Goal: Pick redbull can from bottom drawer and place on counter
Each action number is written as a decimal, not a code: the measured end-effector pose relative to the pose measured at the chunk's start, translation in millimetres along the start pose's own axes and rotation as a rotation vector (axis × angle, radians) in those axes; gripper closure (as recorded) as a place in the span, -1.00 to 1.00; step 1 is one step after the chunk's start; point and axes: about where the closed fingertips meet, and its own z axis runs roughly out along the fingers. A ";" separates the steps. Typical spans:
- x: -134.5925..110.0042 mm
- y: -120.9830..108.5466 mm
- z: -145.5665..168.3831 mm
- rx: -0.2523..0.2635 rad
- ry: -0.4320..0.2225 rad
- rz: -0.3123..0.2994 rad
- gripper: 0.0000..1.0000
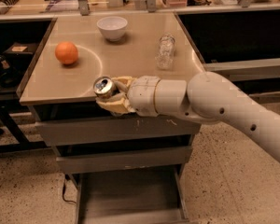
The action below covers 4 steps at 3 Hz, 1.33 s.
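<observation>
My gripper (108, 96) is shut on the redbull can (103, 86), a small slim can with a silver top. It holds the can at the front edge of the counter (130, 59), a glossy beige tabletop with a faint white arc. The can sits about level with the counter's rim, left of my cream arm (210, 104). The bottom drawer (130, 195) stands pulled open below, its flat grey floor bare. The two upper drawers (121, 146) are closed.
On the counter stand an orange (66, 52) at the left, a white bowl (112, 27) at the back, and a clear crinkled plastic bottle (165, 52) at the right. Dark shelving flanks the cabinet on both sides. A cluttered bench runs behind.
</observation>
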 end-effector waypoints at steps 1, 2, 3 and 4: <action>-34.5 -52.4 -14.3 0.029 -0.004 -0.047 1.00; -37.9 -56.8 -15.7 0.035 -0.009 -0.050 1.00; -40.4 -69.6 -9.4 0.027 -0.039 -0.016 1.00; -36.7 -87.4 4.9 0.009 -0.048 0.028 1.00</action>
